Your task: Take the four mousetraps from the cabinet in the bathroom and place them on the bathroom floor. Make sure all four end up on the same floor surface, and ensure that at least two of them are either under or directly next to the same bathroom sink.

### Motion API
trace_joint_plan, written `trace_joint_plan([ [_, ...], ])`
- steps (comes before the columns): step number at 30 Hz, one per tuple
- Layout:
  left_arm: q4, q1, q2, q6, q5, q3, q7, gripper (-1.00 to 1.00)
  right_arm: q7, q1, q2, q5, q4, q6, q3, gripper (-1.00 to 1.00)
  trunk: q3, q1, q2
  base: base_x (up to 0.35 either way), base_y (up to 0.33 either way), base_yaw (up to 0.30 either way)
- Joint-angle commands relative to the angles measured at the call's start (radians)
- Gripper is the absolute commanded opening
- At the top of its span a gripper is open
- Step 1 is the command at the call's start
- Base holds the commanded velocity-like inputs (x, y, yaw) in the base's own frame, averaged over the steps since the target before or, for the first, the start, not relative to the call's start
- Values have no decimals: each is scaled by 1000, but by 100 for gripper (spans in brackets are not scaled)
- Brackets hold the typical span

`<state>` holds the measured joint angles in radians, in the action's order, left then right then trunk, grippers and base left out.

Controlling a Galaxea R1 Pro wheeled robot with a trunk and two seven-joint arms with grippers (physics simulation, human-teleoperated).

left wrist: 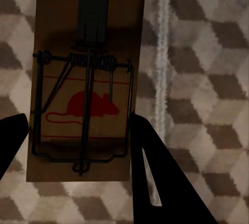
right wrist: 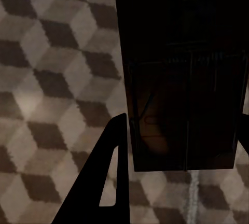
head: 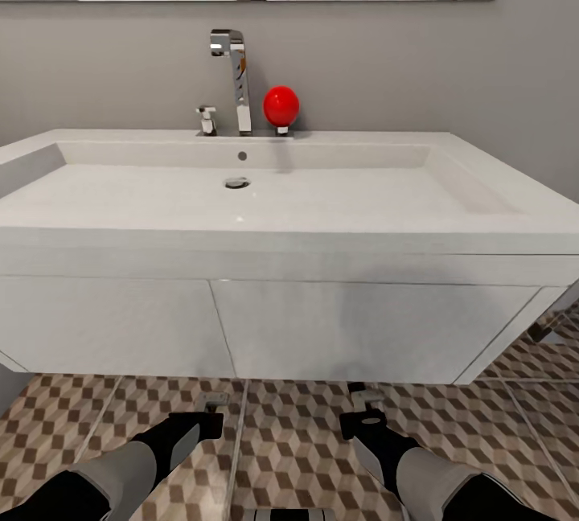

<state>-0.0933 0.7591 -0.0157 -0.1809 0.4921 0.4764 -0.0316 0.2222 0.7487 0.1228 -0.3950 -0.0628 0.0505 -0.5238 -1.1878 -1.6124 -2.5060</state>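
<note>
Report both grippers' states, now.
Left gripper: shut on tan wooden mousetrap with red mouse print.
Right gripper: shut on dark, shadowed mousetrap.

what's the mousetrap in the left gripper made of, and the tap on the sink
Mousetrap: seemingly a flat matte tan wooden board with a printed red mouse, carrying dark metal wire and a coiled spring. Tap: looks like polished chrome metal, judging by its bright mirror-like reflections.

No readable text; mousetrap (left wrist: 83, 86) bears a red mouse emblem.

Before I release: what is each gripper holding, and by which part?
Each holds a mousetrap by its long side edges near one end: the left gripper one mousetrap, the right gripper another mousetrap.
</note>
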Motion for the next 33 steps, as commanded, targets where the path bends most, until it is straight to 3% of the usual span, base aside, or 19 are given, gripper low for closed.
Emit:
trace_joint_plan([
  [1,-2,0,0,-5,10,8,-4,-100,3,0,0,-8,-2,5,-9,-100,-1,0,0,3,0,0],
  [11,-4,0,21,-5,11,7,-4,-100,3,0,0,-8,-2,5,-9,-100,-1,0,0,172,0,0],
  [33,-3,0,17,9,11,7,-4,-100,11,1,2,-5,-3,6,-9,-100,-1,0,0,41,0,0],
])
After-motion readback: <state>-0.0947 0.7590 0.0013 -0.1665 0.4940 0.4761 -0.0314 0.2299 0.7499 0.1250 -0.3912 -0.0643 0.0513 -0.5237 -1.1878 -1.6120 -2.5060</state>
